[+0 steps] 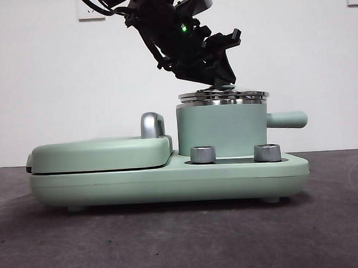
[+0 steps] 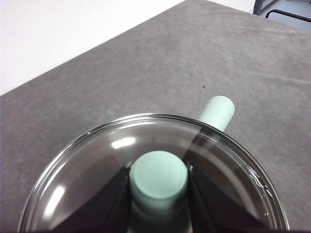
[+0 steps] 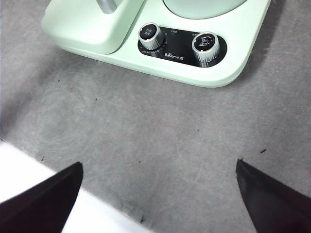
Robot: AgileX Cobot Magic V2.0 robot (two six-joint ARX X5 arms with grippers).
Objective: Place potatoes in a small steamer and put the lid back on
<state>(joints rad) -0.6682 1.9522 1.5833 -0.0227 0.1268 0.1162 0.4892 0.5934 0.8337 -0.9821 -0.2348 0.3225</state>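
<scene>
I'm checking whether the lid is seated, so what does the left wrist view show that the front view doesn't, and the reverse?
Only the left wrist view: the left claw shut on the knob, seen close from above, and the glass of the lid; no potato is discernible through it. Only the front view: the lid's rim resting level on the small steamer, the griddle, the chrome handle and two dials. Both: lid, claw and the steamer's side handle.

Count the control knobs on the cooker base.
2. Both sit on the base's front ledge below the steamer: one knob nearer the griddle cover, the other knob toward the steamer's handle side.
</scene>
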